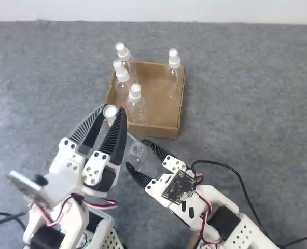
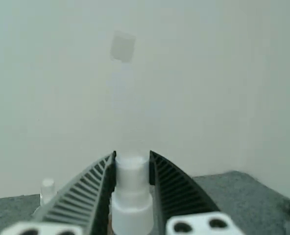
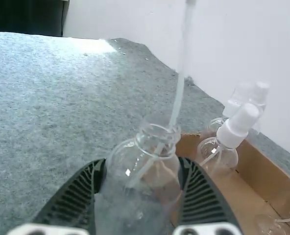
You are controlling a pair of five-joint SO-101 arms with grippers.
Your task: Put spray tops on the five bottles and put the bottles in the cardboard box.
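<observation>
- High view. Four capped bottles stood in the cardboard box, three along its left wall and one at its far right corner. We therefore judged four of the five bottles finished. Just in front of the box, the left gripper was clenched on the last spray top. A little farther from the box, the right gripper clasped the uncapped fifth bottle.
- Left wrist view. We saw the spray top pinched upright between the left gripper's fingers, its head rising just past their tips.
- Right wrist view. The fifth bottle sat tight in the right gripper, short of the box's near wall. The top's tube hung down into the bottle's neck, but the top itself was not yet seated. In our judgement, what remained was to seat this top and set the bottle in the box's free space.
</observation>
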